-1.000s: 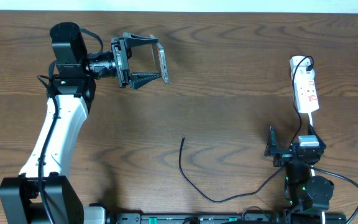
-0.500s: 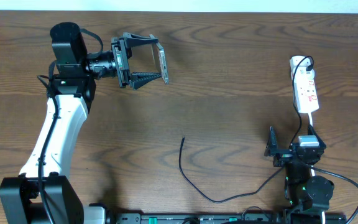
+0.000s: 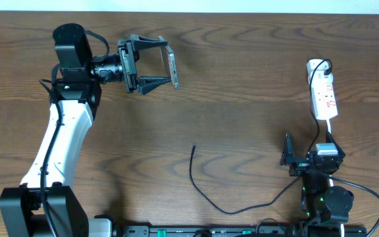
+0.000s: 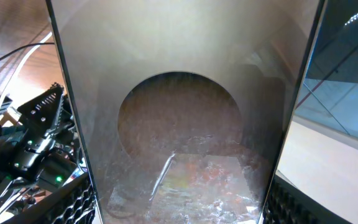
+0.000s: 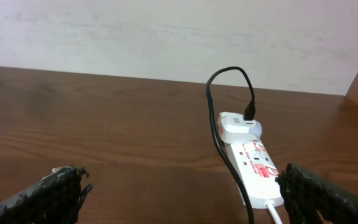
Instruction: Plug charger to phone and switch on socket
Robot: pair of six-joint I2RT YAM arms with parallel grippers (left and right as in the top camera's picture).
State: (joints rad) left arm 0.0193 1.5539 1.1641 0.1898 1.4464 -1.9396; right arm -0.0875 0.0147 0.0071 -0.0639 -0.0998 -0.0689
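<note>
A: Dark wooden table (image 3: 242, 112), so how far are we w/ this?
B: Barely started, we'd say. Our left gripper (image 3: 170, 64) is pinching the slim silver-edged smartphone (image 3: 173, 69) between its fingers. Well apart from it, the thin black charger cable (image 3: 191, 168) lies loose, unplugged.
A: And our right gripper (image 5: 182, 180)?
B: Spread wide, empty. The white power strip w/ red markings (image 3: 322, 92) sits ahead of it, not touched. Plug-in & switch are both left.

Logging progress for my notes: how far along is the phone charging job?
Done: adapter sits in the socket. In hand: left end effector grips the phone. Remaining: charger tip lies loose on the table, unplugged; right end effector is open, clear of the socket.
</note>
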